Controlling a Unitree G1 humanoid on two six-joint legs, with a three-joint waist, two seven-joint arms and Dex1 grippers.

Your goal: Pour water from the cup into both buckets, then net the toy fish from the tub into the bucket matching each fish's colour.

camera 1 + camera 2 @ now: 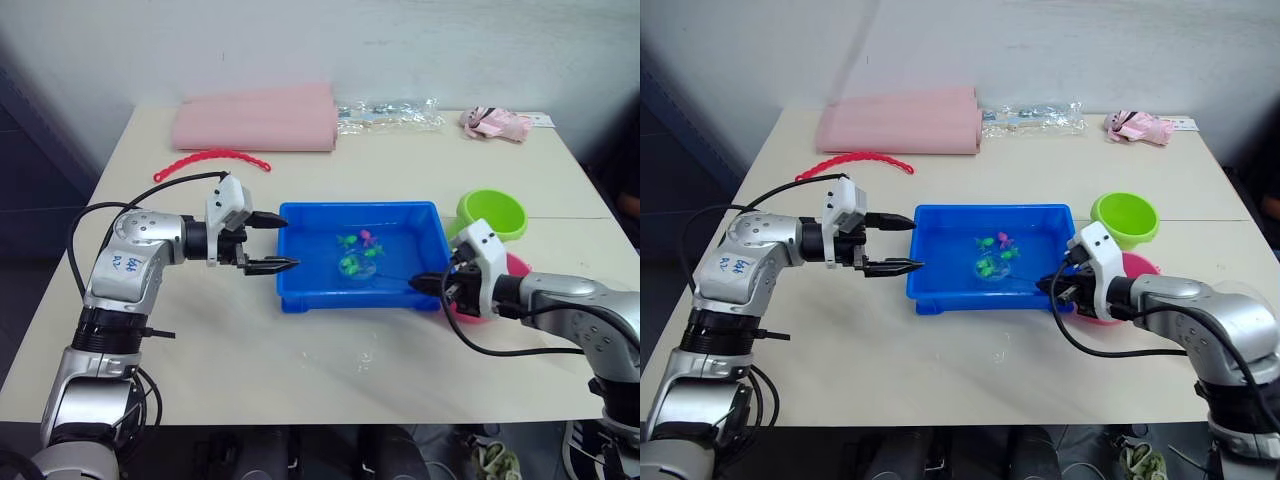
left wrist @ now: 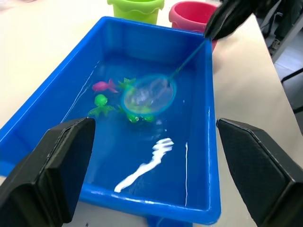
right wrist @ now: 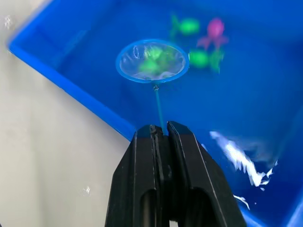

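A: Black plastic fingers first: the left gripper [image 1: 276, 243] hangs wide apart with nothing between its tips, level with the near-left end of the shallow bright blue plastic tub [image 1: 300, 292], its tips just at the rim.

B: And ahead of those fingers?

A: Inside the tub, beyond the tips, lies a small cluster of tiny plastic toy fish [image 2: 105, 85], one pink, the rest bright green. The round scoop net with the light blue hoop [image 2: 149, 94] sits over some of the green ones, touching or nearly so; I cannot tell if any are inside the mesh.

B: Who holds the net?

A: The right gripper [image 3: 159, 133], fingers closed tight on the far end of the thin light blue handle, with the hoop straight out in front of the tips. Just behind that gripper stand the lime green round plastic bucket [image 1: 492, 213] and the pink round plastic bucket [image 2: 192, 14], side by side past the tub's right end.

B: How will it handle?

A: Light, I judge, but the thin handle looks whippy, so a pinch this far back gives little control of the hoop. The fish seem slick and buoyant; they may slide off the rim. Lifting slowly and level, mesh under the fish, seems wise, as a wet net will drip.
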